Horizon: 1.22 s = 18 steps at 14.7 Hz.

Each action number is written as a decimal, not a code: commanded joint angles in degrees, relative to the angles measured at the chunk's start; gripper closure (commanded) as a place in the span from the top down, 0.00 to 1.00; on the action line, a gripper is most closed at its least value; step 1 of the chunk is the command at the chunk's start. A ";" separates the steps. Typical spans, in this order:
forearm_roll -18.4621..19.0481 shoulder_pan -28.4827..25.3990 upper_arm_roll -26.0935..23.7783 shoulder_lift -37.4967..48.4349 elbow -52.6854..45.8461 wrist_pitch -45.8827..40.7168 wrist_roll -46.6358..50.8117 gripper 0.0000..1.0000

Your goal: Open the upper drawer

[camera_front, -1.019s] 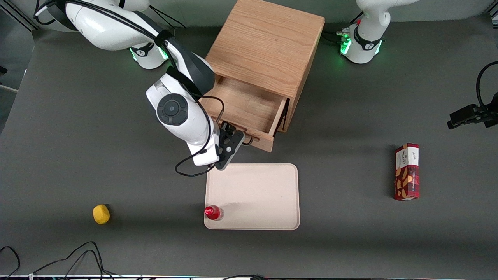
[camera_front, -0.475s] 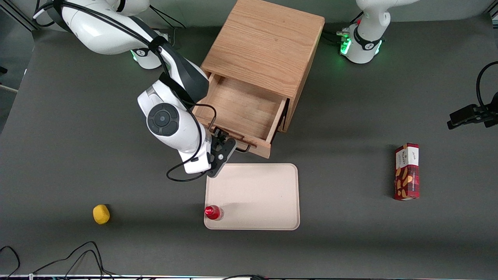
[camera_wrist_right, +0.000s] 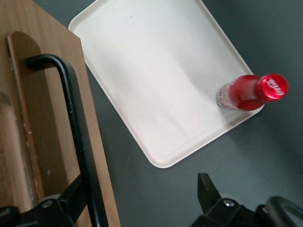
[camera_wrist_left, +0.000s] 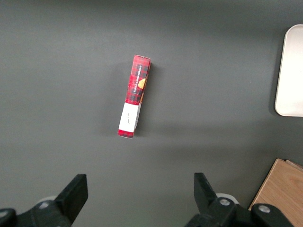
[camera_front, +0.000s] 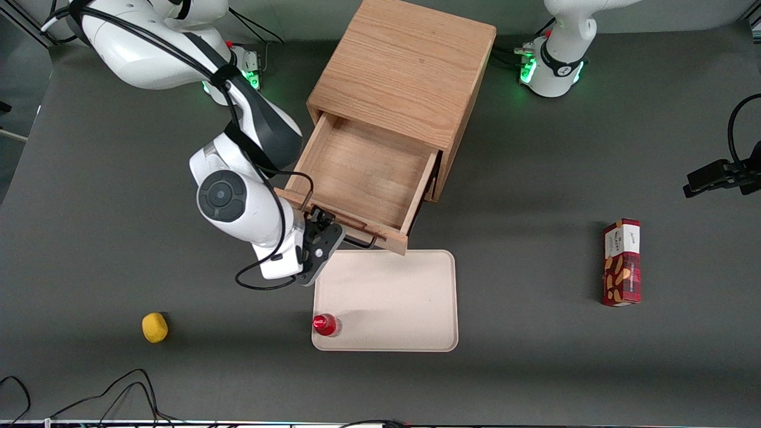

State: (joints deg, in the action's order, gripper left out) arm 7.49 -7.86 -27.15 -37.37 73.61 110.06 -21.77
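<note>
1. Yellow object (camera_front: 154,327): one, round, on the table (camera_front: 119,208) toward the working arm's end. It lies well apart from everything else and nearer to the front camera than the tool.
2. Tool (camera_front: 319,221): one in use, at the front of the upper drawer (camera_front: 362,172). Its fingers are spread apart. The black handle (camera_wrist_right: 75,123) runs between them and lies against one finger (camera_wrist_right: 71,201). The other finger (camera_wrist_right: 208,189) stands clear over bare table.
3. Bottle (camera_front: 326,324): one, red-capped and upright. It stands on the tray (camera_front: 386,291) at the corner nearest the front camera, toward the working arm's end.
4. Tray: one, cream and flat, carrying only the bottle. Its farther rim lies directly under the drawer front; contact cannot be told.
5. Upper drawer: one, pulled well out of the cabinet (camera_front: 404,65) toward the front camera, with its wooden floor exposed. Its front panel reaches the tray's rim.
6. Cabinet: one, light oak, set at an angle on the table, farther from the front camera than the tray.
7. Box (camera_front: 622,262): one, red-patterned. It lies flat toward the parked arm's end, well apart from the tray, with bare table on all sides.
</note>
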 commanded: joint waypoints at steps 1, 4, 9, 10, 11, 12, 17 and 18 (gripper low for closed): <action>0.77 0.21 -0.18 -1.83 -3.38 -1.17 -1.17 1.00; 0.77 0.21 -0.18 -2.00 -3.47 -0.55 -1.43 1.00; 0.77 0.39 0.08 -2.36 -4.09 -0.29 -1.35 1.00; 0.69 0.47 0.26 -2.27 -4.26 -0.29 -1.26 1.00; 0.08 0.47 0.17 -2.18 -4.44 -0.29 -1.17 1.00; -1.76 0.47 0.35 -1.75 -4.70 -0.29 -1.08 1.00; -5.82 0.39 2.02 2.64 -4.88 -0.29 -0.64 1.00; -5.90 0.65 2.71 4.48 -4.70 -0.29 -0.82 1.00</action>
State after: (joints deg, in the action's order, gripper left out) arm 3.12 -7.17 -25.83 -36.71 68.48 110.23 -21.97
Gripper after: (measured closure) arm 0.000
